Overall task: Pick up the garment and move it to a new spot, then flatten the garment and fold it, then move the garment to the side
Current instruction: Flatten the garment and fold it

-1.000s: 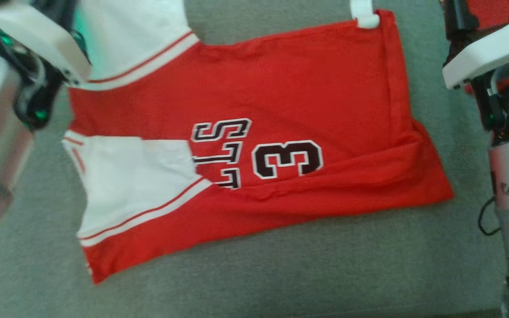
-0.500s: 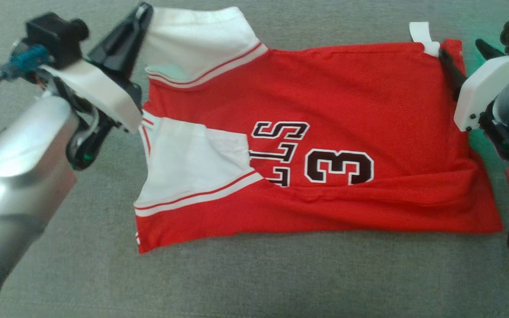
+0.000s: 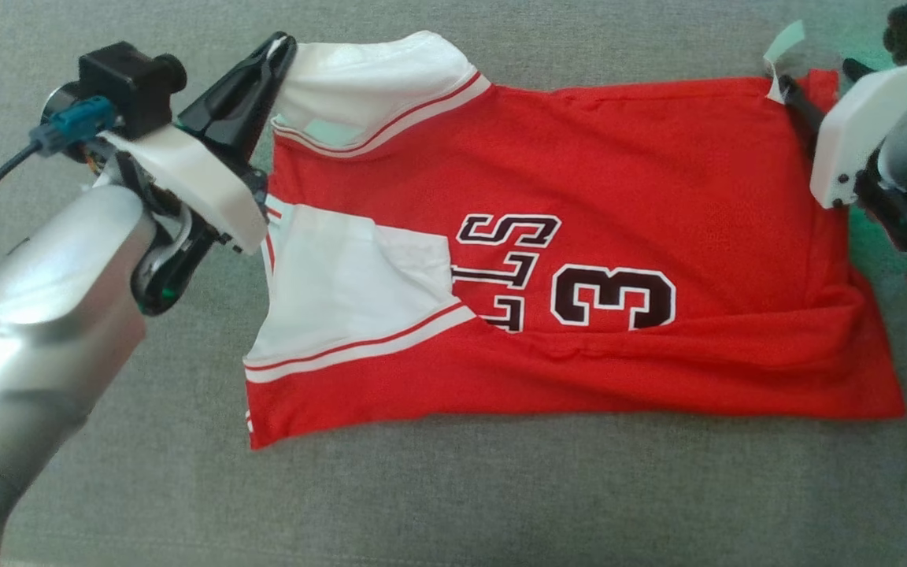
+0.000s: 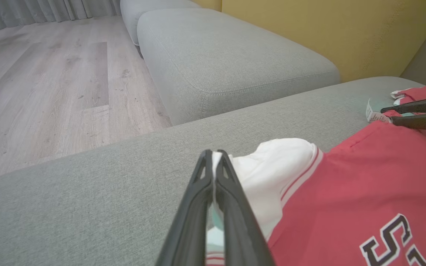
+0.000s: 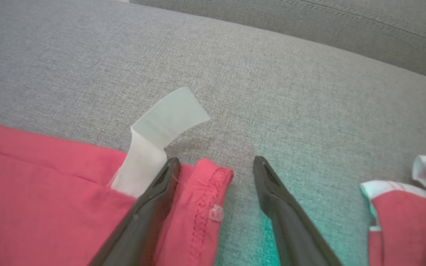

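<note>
Light: I saw soft, even daylight, shadow only a thin dark line under the garment's [image 3: 658, 197] lower hem | Glare: bright sheen on the left forearm [image 3: 44, 268] | Tint: teal glow on the sofa [image 5: 320, 192] in my right wrist view | Sharpness: head view was soft and grainy; wrist views bowed at their edges

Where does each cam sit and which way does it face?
Head view: on the head, looking down at the jersey on the grey cushion; left end effector and right end effector show.
Left wrist view: on the left wrist, facing along its shut fingers, clamped on the jersey's sleeve, toward ottoman and floor.
Right wrist view: on the right wrist, facing along its open fingers at the hem label.
Shared: both wrist views show that label.
</note>
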You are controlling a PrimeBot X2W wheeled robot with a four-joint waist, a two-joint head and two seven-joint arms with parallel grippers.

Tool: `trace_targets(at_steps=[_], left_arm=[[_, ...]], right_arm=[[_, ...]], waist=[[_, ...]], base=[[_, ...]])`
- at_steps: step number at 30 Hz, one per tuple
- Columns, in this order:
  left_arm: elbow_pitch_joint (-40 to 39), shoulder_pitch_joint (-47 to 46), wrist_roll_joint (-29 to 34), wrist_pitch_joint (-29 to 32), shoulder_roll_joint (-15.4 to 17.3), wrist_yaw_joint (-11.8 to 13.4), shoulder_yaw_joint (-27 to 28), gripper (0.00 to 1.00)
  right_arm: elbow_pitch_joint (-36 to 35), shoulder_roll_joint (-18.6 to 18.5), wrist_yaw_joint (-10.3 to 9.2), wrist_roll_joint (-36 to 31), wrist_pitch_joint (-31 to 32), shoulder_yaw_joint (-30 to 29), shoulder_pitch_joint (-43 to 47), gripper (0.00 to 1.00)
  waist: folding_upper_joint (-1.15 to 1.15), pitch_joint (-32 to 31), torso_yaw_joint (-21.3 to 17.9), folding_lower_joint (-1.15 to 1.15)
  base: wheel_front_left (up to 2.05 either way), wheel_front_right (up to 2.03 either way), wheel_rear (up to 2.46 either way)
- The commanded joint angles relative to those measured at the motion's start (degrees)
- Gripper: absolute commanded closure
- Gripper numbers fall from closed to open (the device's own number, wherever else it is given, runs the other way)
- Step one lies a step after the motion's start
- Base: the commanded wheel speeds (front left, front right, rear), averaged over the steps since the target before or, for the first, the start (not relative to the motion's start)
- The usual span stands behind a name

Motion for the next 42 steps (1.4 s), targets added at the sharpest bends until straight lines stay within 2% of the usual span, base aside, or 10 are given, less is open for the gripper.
trace_targets(at_steps=[1,2,9,17,25,31,37,42], left_arm=[[0.14,-2.53,0.2,-0.38,2.19,0.41,2.43,1.0],[0.64,-2.47,0.11,-0.45,2.21,0.46,2.47,1.0],[4.02,-3.0,-0.43,-1.4,2.45,0.65,3.24,1.0],[8.44,-9.59,1.0,-3.58,3.34,1.14,5.19,1.0],[15.59,-19.68,3.96,-6.31,3.23,0.6,6.16,1.0],[19.41,-22.9,4.83,-8.02,1.11,0.27,7.04,1.0],[15.7,-18.49,4.68,-8.32,0.4,0.09,3.93,1.0],[8.73,-12.39,2.69,-8.35,3.47,0.07,-0.01,1.0]], right_arm=[[-0.34,-0.54,-0.05,1.24,1.94,2.14,0.03,0.61],[-0.34,-0.61,-0.05,1.95,2.53,2.94,-0.06,1.0],[-2.09,-1.21,-0.05,5.73,-0.08,4.29,-2.72,1.0],[-3.14,0.04,-0.05,6.21,-6.12,3.37,-10.93,1.0],[0.32,2.93,-0.05,4.84,-11.64,3.08,-19.37,1.0],[3.92,4.51,-0.05,5.07,-17.1,3.09,-21.16,1.0],[6.25,2.84,-0.05,8.12,-18.86,4.0,-17.74,1.0],[5.46,0.35,-0.05,12.61,-17.53,6.1,-12.21,1.0]], waist=[[0.0,-0.2,-0.32,0.0],[0.0,-0.35,-0.52,0.0],[0.0,-0.97,-2.09,0.0],[0.0,1.7,-4.2,0.0],[0.0,5.3,-6.25,0.0],[0.0,5.57,-6.36,0.0],[0.0,2.93,-5.01,0.0],[0.0,-0.38,-3.81,0.0]], base=[[0.0,0.0,0.0],[0.0,0.0,0.0],[0.0,0.0,0.0],[0.0,0.0,0.0],[0.0,0.0,0.0],[0.0,0.0,0.0],[0.0,0.0,0.0],[0.0,0.0,0.0]])
